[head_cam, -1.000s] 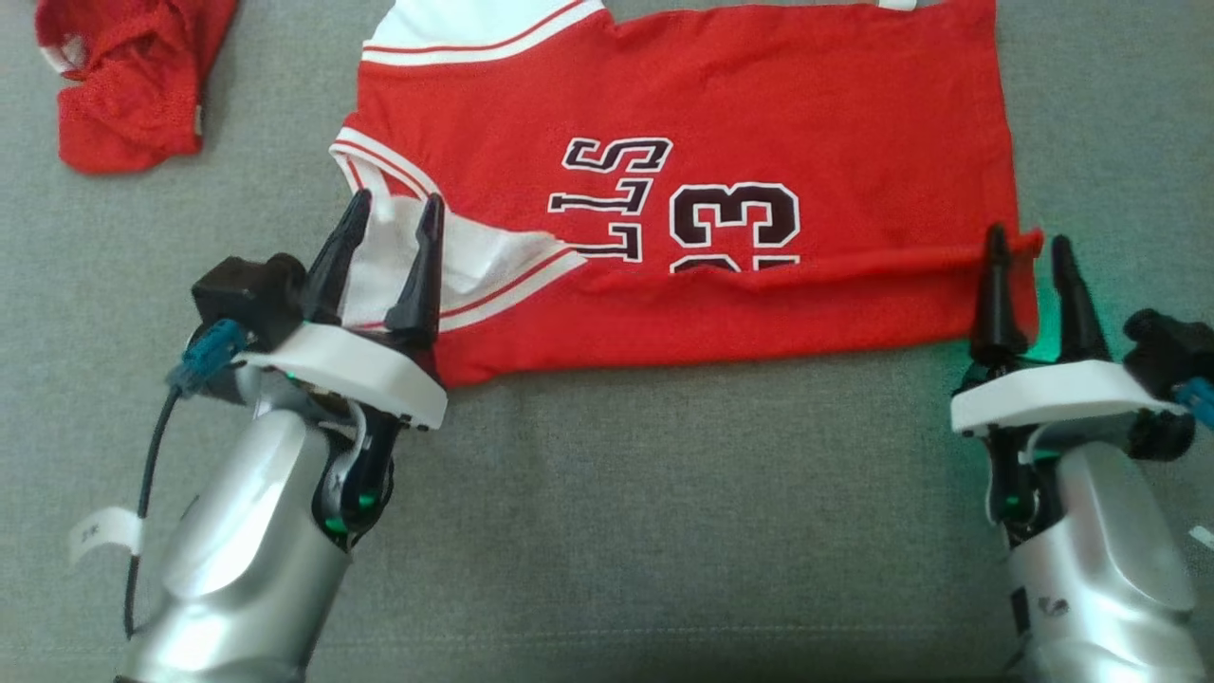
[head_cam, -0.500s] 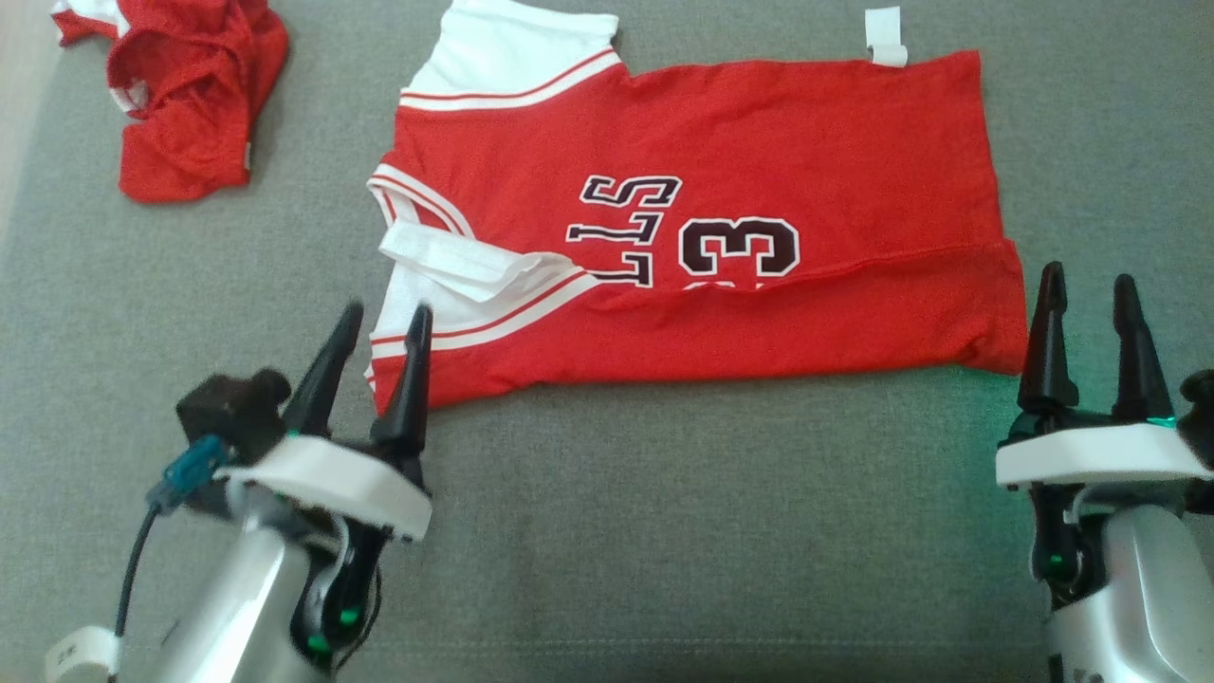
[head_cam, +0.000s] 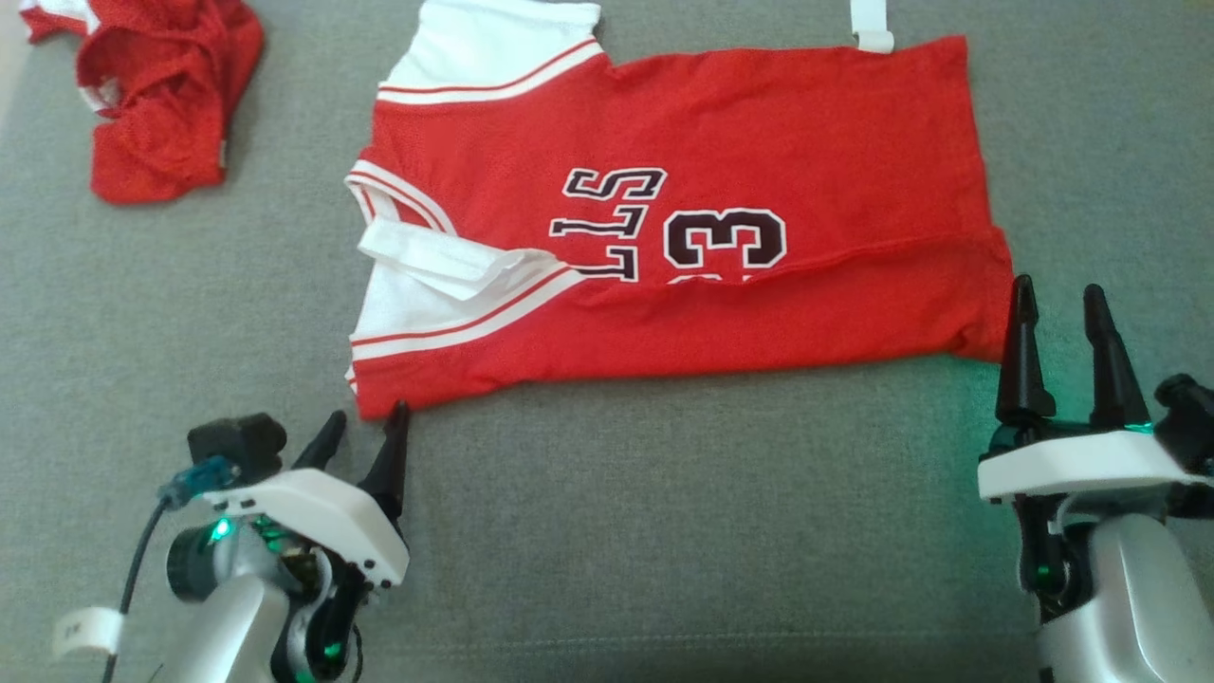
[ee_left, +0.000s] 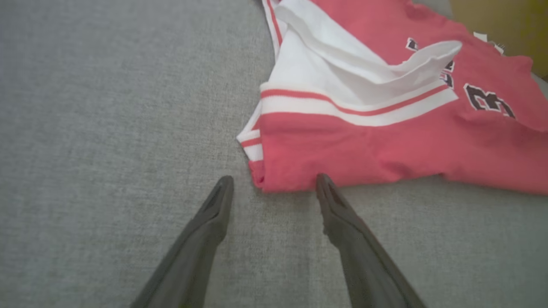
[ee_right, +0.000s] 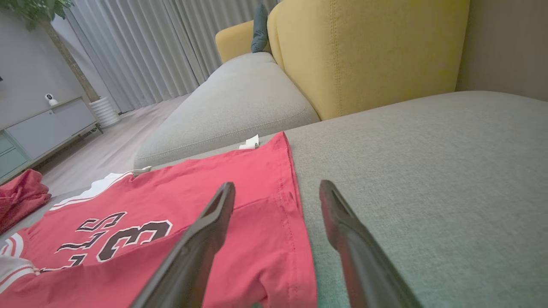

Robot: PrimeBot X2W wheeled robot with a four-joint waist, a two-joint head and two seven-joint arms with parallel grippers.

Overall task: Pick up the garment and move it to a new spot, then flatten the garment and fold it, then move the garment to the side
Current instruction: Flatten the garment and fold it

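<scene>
Head view. A red jersey (head_cam: 683, 190) lay spread sideways on the grey sofa cushion (head_cam: 664, 531), filling the field from 10 to 2 o'clock, with its collar and white sleeves toward 9 o'clock and its hem toward 3 o'clock. The near long edge was folded up over the body and covered the lower part of the dark number. A white tag (head_cam: 873, 28) lay at the hem's far corner, at 1 o'clock.

The left fingers (head_cam: 392, 451), at 7 o'clock, stood spread apart and held nothing. The jersey's near sleeve corner lay at their 12 o'clock, just past the tips. In the left wrist view that corner sat between the two tips, and whether one tip touched the cloth could not be told.

The right fingers (head_cam: 1022, 360), at 4 o'clock, were likewise parted and empty. The near hem corner lay just beside them at their 9 o'clock.

A second, crumpled red garment (head_cam: 152, 104) lay well apart at 10 o'clock. A yellow backrest (ee_right: 364, 55) rose behind the cushion in the right wrist view.
</scene>
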